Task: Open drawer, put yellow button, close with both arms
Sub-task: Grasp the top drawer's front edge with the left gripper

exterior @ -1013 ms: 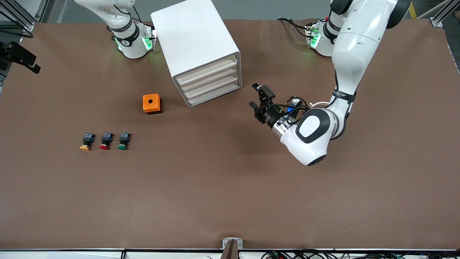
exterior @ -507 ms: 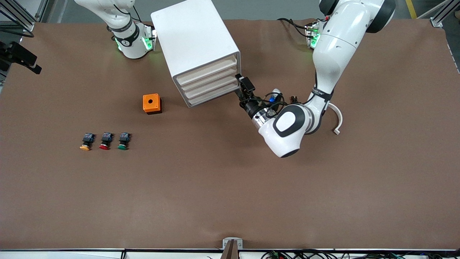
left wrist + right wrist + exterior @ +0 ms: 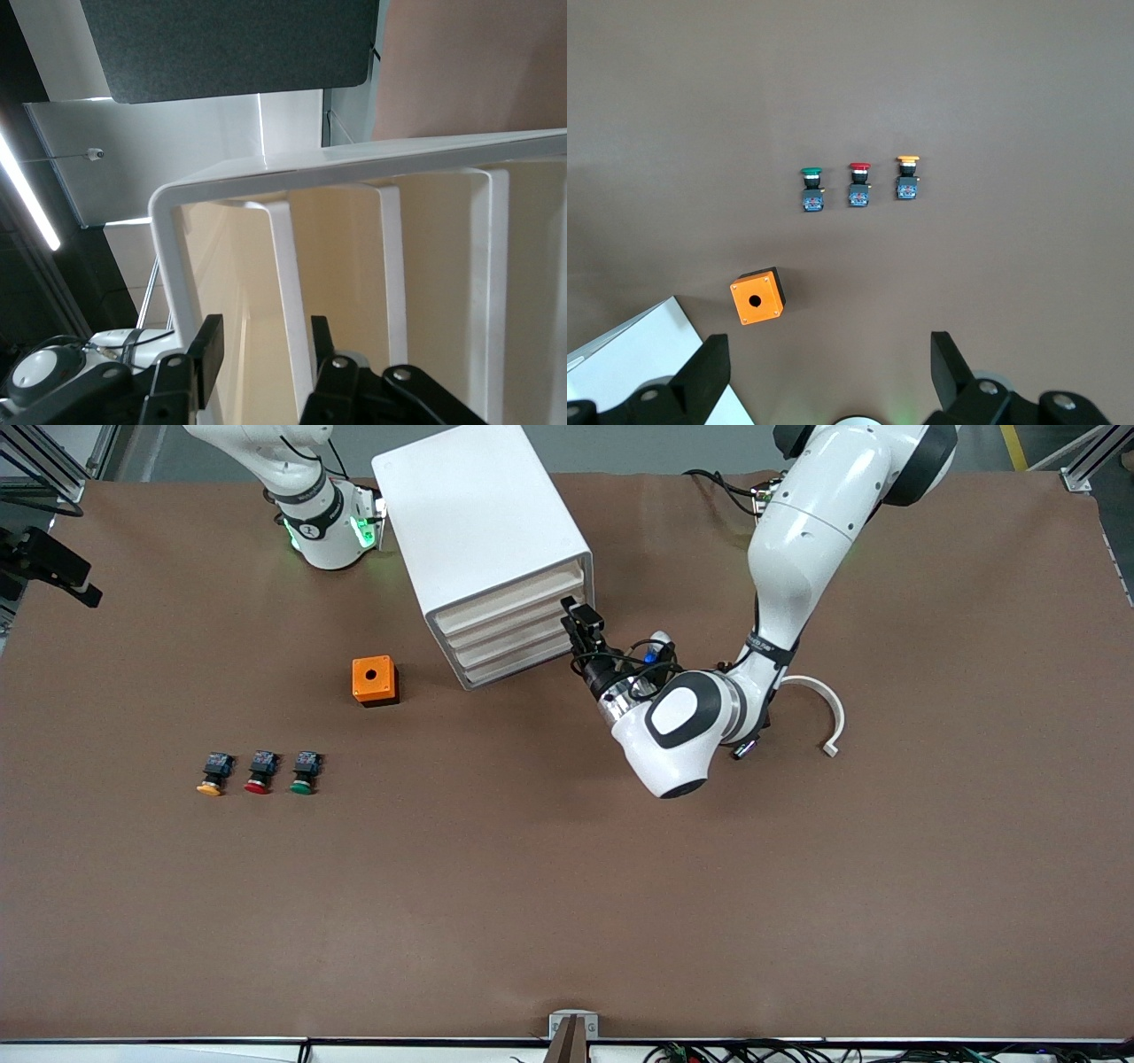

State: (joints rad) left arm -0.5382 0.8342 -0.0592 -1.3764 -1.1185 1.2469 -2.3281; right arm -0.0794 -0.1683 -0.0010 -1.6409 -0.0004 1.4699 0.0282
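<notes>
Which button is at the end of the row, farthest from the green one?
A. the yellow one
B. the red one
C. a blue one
A: the yellow button lies at one end of the row, the green button at the other end, and the red button between them.

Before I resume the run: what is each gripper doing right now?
Left gripper: fingers astride the drawer front's lip, not yet clamped.
Right gripper: open, empty, waiting high above the table.
</notes>
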